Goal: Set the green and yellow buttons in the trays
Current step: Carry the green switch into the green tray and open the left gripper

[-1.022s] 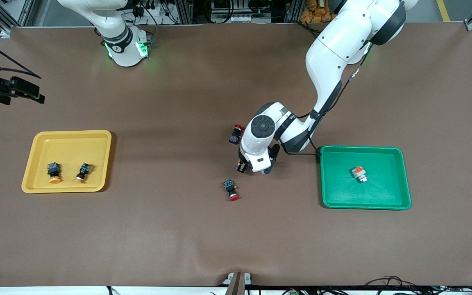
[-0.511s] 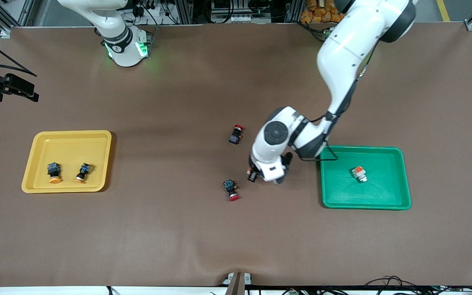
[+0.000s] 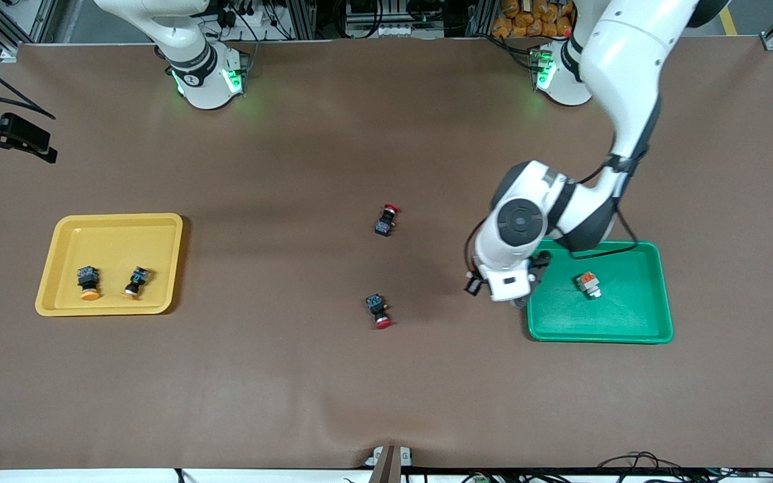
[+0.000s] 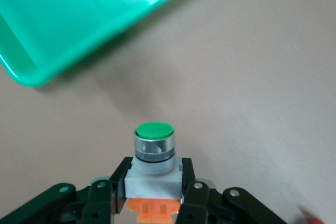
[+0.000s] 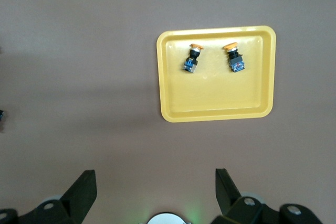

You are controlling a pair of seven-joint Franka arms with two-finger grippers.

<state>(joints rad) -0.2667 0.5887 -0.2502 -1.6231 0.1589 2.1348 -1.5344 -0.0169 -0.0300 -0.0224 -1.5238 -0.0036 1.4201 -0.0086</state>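
Green-capped and white-bodied, one button (image 4: 154,153) sits pinched between the fingers of the left gripper (image 4: 155,195), its orange block showing between them and its cap pointing away from the wrist. In the front view that left gripper (image 3: 504,290) hangs over the brown table (image 3: 292,389) just beside the green tray (image 3: 655,295), at the tray's edge toward the right arm's end; the button itself is hidden there by the wrist. The left wrist view shows a corner of the tray (image 4: 63,51) close by.

A second white button (image 3: 588,284) with an orange block lies inside the green tray, its cap too small to make out clearly.

The yellow tray (image 3: 64,235) sits toward the right arm's end of the table, with two black buttons with orange-yellow caps lying in it side by side, one (image 3: 88,282) and the other (image 3: 137,281). The right wrist view looks down on the same tray (image 5: 173,77) from high up.

The right gripper (image 5: 152,192) waits there with its fingers spread wide and nothing between them; in the front view it appears as a dark shape (image 3: 4,137) at the edge of the picture.

Two black buttons with red caps lie on the bare table about midway between the trays, one (image 3: 386,220) farther from the front camera and one (image 3: 379,311) nearer.
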